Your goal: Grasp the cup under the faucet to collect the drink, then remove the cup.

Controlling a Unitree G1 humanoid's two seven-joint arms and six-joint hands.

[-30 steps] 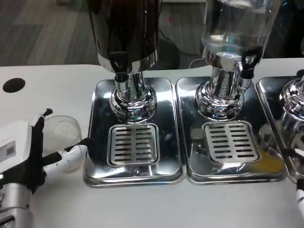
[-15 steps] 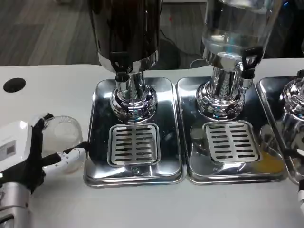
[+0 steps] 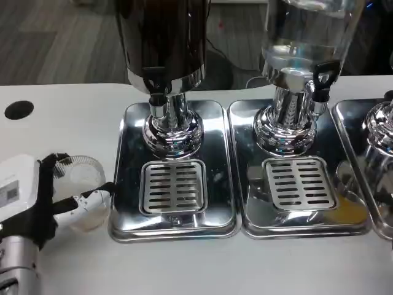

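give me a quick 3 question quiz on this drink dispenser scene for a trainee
1. True or false: the clear cup stands on the grille under the dark dispenser's faucet.
2. Which hand is around the cup? A) left hand B) right hand
3. Fill in: the cup sits on the white table, to the ____ of the left drip tray as pictured.

Key: 1 false; 2 A; 3 left
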